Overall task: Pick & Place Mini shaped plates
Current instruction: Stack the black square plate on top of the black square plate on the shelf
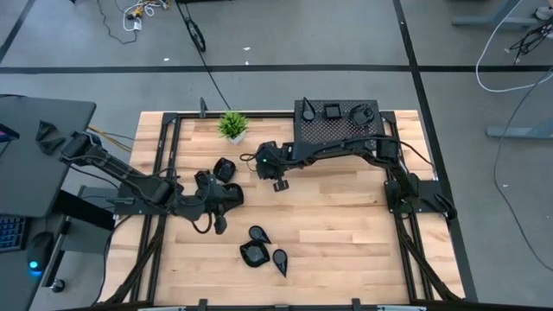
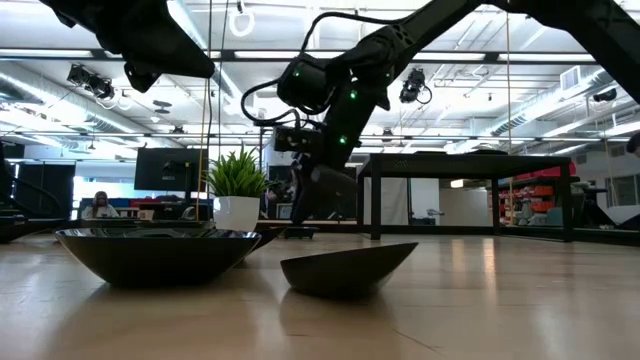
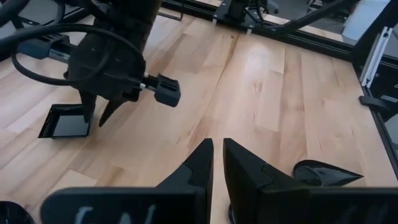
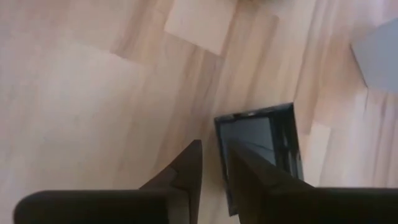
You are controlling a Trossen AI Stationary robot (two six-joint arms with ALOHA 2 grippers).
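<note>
High view: right tool [image 1: 278, 180] hangs just below the potted plant [image 1: 232, 125], over a square plate [image 1: 224, 168], while the left tool [image 1: 226, 200] waits further below the plant, fingers nearly together and empty; more mini plates [image 1: 263, 249] lie lower still, and three on the rack [image 1: 337, 121] right of the plant. Left wrist view: right tool [image 3: 99, 112] sits narrow with one fingertip at the square plate's [image 3: 65, 121] edge. Right wrist view: fingers narrow, straddling the plate's [image 4: 264, 146] raised wall, grip not confirmed; glossy, stiff, light and likely slippery, so I'd pinch the rim wall, not the flat base.
</note>
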